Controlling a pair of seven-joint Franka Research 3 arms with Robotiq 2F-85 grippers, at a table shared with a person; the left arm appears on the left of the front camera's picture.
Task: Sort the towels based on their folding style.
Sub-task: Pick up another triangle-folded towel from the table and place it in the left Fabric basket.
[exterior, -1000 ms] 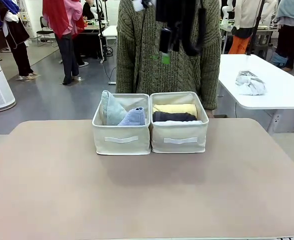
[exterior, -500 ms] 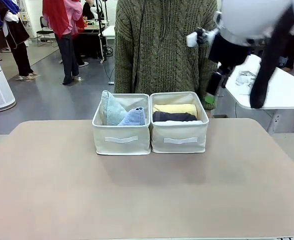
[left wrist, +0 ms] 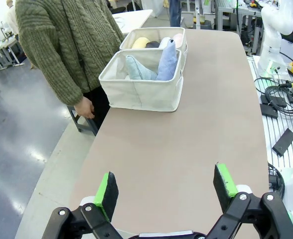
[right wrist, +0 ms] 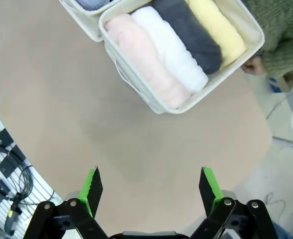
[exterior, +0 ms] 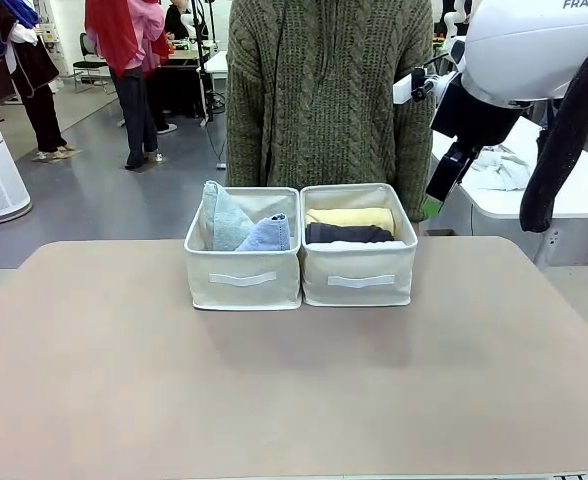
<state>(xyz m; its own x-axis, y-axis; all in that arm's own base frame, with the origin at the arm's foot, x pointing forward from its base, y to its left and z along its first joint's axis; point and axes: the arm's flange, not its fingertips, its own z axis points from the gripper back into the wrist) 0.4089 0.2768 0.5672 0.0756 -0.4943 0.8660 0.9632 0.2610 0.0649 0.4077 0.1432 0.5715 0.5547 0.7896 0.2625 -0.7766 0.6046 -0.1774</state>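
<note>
Hovering open and empty, the right claw [right wrist: 149,191] and left claw [left wrist: 166,191] risk little; a low swing could knock the bins [exterior: 242,270].

"FRAK" in dark letters on the white right arm [exterior: 534,40]

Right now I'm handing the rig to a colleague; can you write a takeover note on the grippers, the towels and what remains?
Left gripper: open, empty, above the table.
Right gripper: open, empty, above the table near the right bin.
Right bin: four rolls side by side, pink, white, dark grey, yellow.
Left bin: the two cones, pale grey-blue and lavender-blue.
Done: all six towels look sorted by fold.
Left: apparently nothing; the person stands behind the bins.
</note>
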